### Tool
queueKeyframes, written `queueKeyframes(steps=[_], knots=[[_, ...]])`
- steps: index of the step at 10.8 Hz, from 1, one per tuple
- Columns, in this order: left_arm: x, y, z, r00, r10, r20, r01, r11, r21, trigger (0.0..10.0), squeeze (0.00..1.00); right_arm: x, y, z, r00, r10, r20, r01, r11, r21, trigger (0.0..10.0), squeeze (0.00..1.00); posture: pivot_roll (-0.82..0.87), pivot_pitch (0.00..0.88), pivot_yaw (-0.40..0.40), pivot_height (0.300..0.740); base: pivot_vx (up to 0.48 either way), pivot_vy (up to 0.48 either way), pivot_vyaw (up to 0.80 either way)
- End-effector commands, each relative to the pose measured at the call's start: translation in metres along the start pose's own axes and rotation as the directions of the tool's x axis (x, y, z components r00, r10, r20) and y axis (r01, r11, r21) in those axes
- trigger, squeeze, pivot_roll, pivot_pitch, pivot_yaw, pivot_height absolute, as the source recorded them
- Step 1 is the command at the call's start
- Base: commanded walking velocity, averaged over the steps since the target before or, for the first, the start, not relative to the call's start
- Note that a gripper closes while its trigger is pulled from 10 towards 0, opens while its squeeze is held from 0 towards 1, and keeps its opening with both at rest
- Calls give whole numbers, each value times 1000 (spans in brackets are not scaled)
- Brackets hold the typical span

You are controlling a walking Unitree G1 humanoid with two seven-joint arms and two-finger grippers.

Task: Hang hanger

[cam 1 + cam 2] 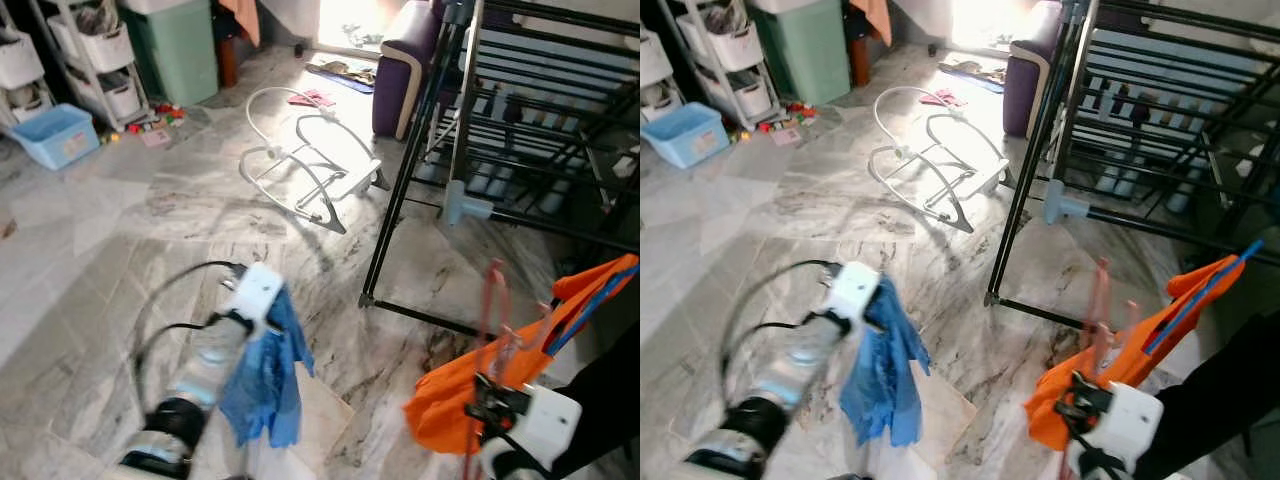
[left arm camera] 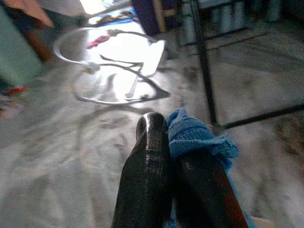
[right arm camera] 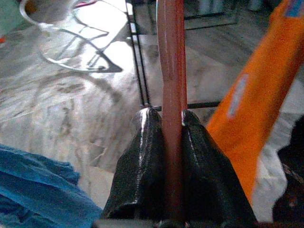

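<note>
The hanger point(image 3: 172, 95), a reddish-pink plastic one with no garment on it, is clamped between the 2 black fingers of the right gripper point(image 3: 167, 118), which are closed tight on its stem so that the stem runs straight up from between the fingertips. In the head views it stands low on the robot's right, its upper part rising above the gripper and a separate orange cloth behind it and to the right. The black drying rack point(image 1: 520, 130) stands ahead and slightly to the right, apart from the hanger, with bare floor between them; none of its rails is touched by the hanger yet. So the pick-up looks done and the hanging itself is all left: by my judgement the robot has to close on the rack, raise the hanger and set its hook over a rail. The left gripper point(image 2: 164, 142) is out in front on the robot's left, its 2 fingers pressed together on a blue cloth point(image 1: 265, 385) that dangles below it over the marble floor point(image 1: 120, 220).
</note>
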State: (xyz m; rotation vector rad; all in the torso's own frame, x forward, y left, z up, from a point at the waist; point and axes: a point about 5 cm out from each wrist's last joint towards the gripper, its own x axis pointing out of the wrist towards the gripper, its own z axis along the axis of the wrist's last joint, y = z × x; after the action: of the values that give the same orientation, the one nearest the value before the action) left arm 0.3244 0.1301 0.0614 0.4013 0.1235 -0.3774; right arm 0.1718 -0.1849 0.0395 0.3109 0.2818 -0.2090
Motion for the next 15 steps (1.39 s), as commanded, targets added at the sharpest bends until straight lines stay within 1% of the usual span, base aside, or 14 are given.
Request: queueKeyframes(steps=[1, 2, 3, 4, 5, 6, 7, 8, 9, 10, 12, 15], knots=[[2, -3, 9, 999, 3, 50, -4, 1000, 22, 10000, 0, 2, 3, 5, 1000, 11, 22, -11, 1000, -2, 10000, 0, 56, 70, -109, 740, 0, 0, 0], [2, -8, 10, 999, 22, 48, -22, 1000, -6, 10000, 0, 2, 4, 9, 999, 21, 41, -20, 1000, -23, 10000, 0, 57, 58, -106, 740, 0, 0, 0], [3, -14, 14, 997, 52, 64, -48, 997, -64, 10000, 0, 3, 1, 12, 998, 3, 64, -2, 1000, -30, 10000, 0, 61, 54, -99, 740, 0, 0, 0], [2, -16, 21, 989, 60, 132, -59, 998, -11, 10000, 0, 4, 1, 14, 998, -8, 70, 10, 999, -30, 10000, 0, 60, 54, -90, 740, 0, 0, 0], [3, -14, 23, 985, 99, 144, -100, 995, -2, 10000, 0, 5, 2, 15, 997, -7, 74, 10, 999, -42, 10000, 0, 63, 56, -89, 740, 0, 0, 0], [4, -11, 23, 983, 126, 131, -125, 992, -14, 10000, 0, 5, 5, 15, 997, -3, 78, 5, 1000, -31, 10000, 0, 67, 58, -89, 740, 0, 0, 0], [3, -13, 22, 984, 125, 125, -124, 992, -12, 10000, 0, 6, 9, 15, 997, 10, 76, -8, 999, -32, 10000, 0, 66, 70, -86, 740, 0, 0, 0], [3, -16, 23, 984, 118, 133, -118, 993, -10, 10000, 0, 6, 9, 15, 997, 10, 75, -8, 999, -36, 10000, 0, 68, 75, -84, 740, 0, 0, 0], [5, -20, 31, 981, 92, 170, -90, 996, -19, 10000, 0, 6, 9, 15, 997, 7, 75, -4, 999, -39, 10000, 0, 68, 81, -80, 740, 0, 0, 0], [6, -21, 33, 982, 89, 167, -87, 996, -21, 10000, 0, 6, 9, 15, 997, 4, 77, -1, 999, -36, 10000, 0, 69, 84, -74, 740, 0, 0, 0], [8, -22, 38, 981, 76, 180, -74, 997, -18, 10000, 0, 8, 10, 15, 997, -4, 83, 6, 1000, -30, 10000, 0, 75, 87, -67, 740, -279, 0, 0], [7, -23, 39, 981, 64, 181, -63, 998, -14, 10000, 0, 11, 11, 16, 996, -2, 87, 4, 1000, -29, 10000, 0, 81, 90, -66, 740, -262, 0, 0]])
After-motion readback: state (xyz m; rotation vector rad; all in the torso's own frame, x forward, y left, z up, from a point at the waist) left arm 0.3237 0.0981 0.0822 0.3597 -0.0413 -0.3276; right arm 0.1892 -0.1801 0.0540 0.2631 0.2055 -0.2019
